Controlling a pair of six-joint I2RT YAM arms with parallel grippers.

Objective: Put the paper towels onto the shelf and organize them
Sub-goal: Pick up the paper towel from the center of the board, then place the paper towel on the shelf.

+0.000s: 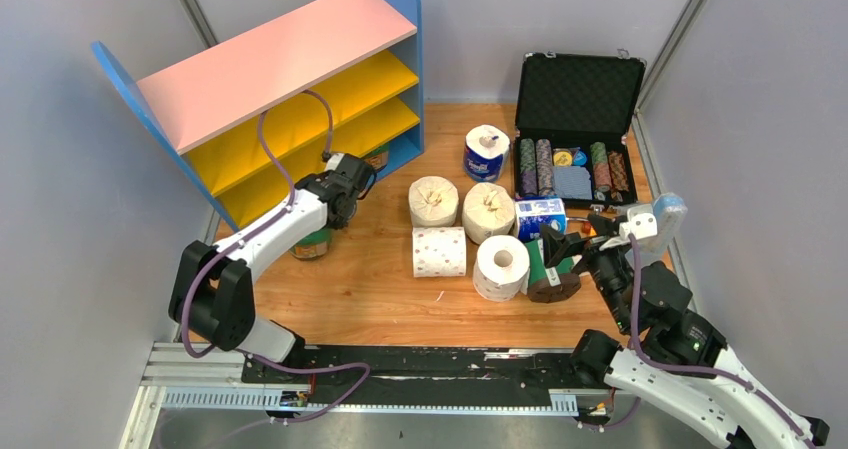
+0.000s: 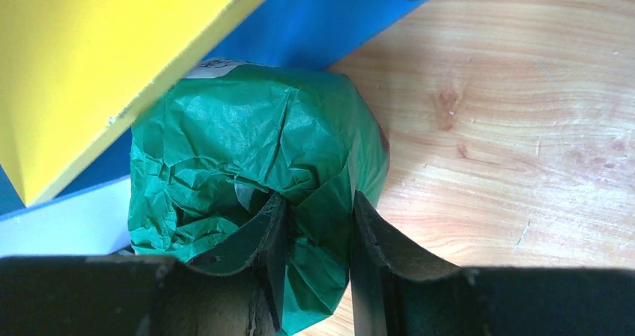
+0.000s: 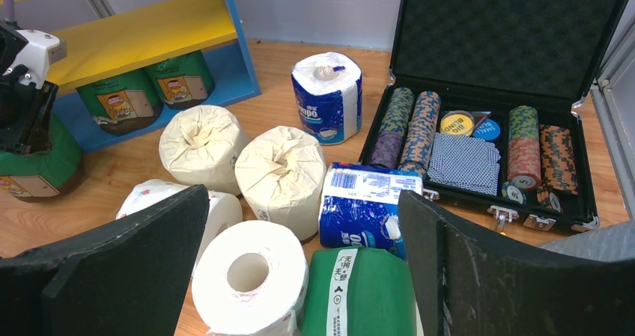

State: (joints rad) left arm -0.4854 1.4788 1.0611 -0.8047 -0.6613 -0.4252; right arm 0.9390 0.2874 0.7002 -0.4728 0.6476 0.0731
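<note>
Down at the shelf's foot, the left gripper (image 2: 314, 239) pinches the crumpled top wrap of a green-wrapped roll (image 2: 254, 179), which stands on the wooden table (image 2: 509, 141) just in front of the shelf (image 1: 300, 89). Two more green rolls (image 3: 146, 96) sit on its lowest tier. The right gripper (image 3: 303, 276) hangs with its fingers spread wide above a lying green roll (image 3: 359, 295), near a bare white roll (image 3: 251, 283), two cream-wrapped rolls (image 3: 281, 175), blue-printed rolls (image 3: 327, 96) and the open poker chip case (image 3: 517, 74).
</note>
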